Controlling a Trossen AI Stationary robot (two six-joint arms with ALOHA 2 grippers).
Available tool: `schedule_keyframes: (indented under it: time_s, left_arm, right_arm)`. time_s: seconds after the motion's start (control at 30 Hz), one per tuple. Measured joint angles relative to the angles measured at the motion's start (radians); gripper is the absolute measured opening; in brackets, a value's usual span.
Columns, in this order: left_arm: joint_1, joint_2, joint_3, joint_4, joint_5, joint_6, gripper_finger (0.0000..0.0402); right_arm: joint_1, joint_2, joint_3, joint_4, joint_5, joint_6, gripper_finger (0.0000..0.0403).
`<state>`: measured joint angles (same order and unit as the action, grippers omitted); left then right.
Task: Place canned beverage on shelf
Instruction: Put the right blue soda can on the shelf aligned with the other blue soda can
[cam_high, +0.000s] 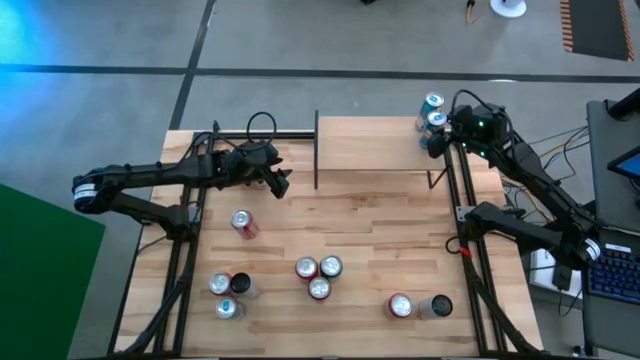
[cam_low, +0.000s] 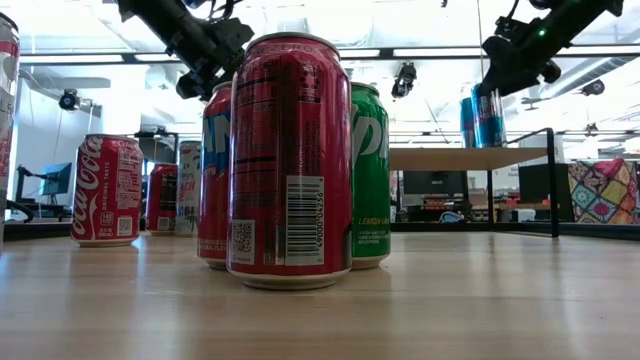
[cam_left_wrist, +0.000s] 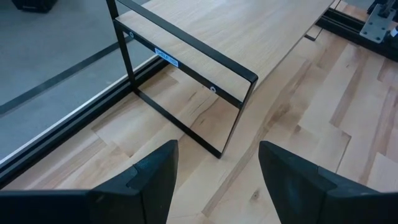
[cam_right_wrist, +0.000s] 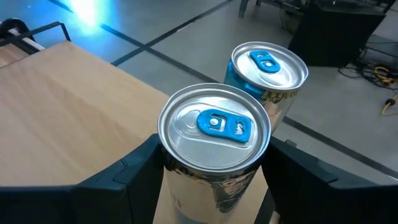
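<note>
we hold the right gripper at the far right corner of the shelf, its fingers set around a blue-tabbed can that stands on the board. we cannot tell whether the fingers press the can or have just let go. a second can stands just beside it, farther out at the edge. risk: a sideways pull-out could knock either can off the corner. the left gripper hangs open and empty near the shelf's left end.
</note>
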<state>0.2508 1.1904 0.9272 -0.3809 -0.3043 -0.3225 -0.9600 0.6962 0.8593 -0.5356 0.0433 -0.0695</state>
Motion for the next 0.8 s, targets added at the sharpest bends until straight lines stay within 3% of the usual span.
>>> schedule_keyframes:
  time_s: [0.33, 0.63, 0.8]
  left_arm:
    - [0.000, 0.000, 0.000, 0.000, 0.000, -0.001, 0.0210]
    - [0.000, 0.000, 0.000, 0.000, 0.008, -0.008, 0.0210]
    - [0.000, 0.000, 0.000, 0.000, 0.008, -0.002, 0.0210]
  right_arm:
    - [0.000, -0.012, 0.000, 0.001, -0.042, 0.015, 0.0238]
    - [-0.001, -0.015, 0.000, 0.002, -0.051, 0.035, 0.0293]
    - [-0.001, -0.015, -0.005, -0.002, -0.050, 0.035, 0.0297]
